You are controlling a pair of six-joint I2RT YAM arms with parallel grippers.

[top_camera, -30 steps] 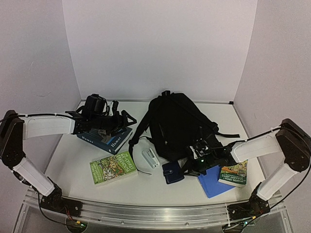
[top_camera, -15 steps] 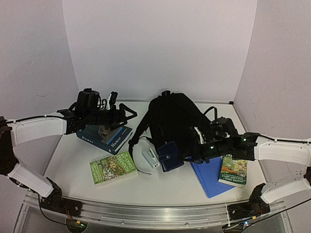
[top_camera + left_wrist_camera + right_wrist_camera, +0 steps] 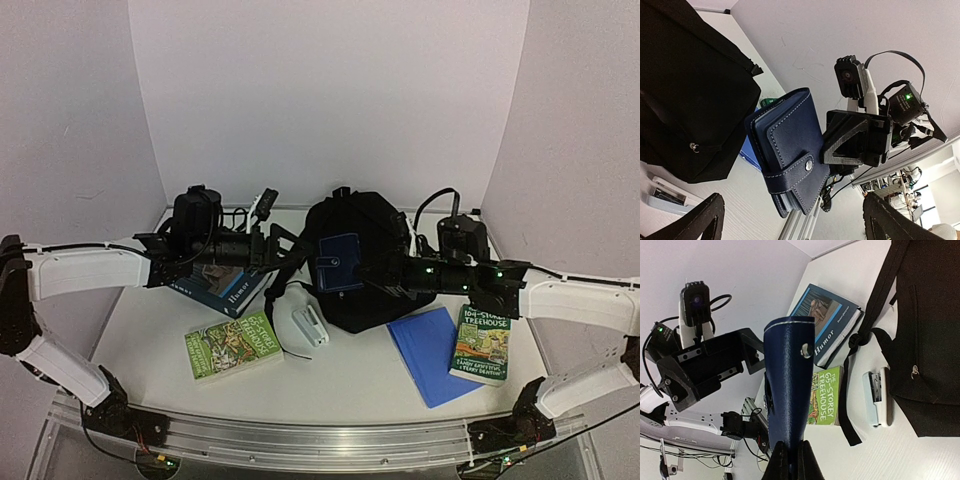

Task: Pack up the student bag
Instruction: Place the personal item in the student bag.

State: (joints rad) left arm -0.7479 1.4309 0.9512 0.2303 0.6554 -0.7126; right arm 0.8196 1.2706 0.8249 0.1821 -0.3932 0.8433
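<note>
Right gripper first: fingers pressed together on the right edge of the navy wallet, holding it upright and clear of the table. The pinch is narrow, and the snap tab faces away from it.

Straight across from it, the left gripper has its fingers spread wide, nothing between them. The wallet hangs near its mouth but not inside it. This reads as a handover in mid-air.

To do it well, the left should slide in until the wallet's free left half sits deep between the fingers, well away from the right's fingertips. It should close across the thick folded body, not the loose tab. The right should let go only once that second hold is firm. A soft wallet pinched at one edge could pivot or flop.

Just below and beyond the right gripper lies the student bag, slumped on the table between the two arms, with one strap trailing toward the left gripper. Whether a zip is open I cannot tell, so the mouth needs finding before any drop.

Farther out from the grippers:
- under the left arm, a white stapler, a green paperback and a blue hardback
- beneath the right arm, a blue notebook and a Treehouse paperback
</note>
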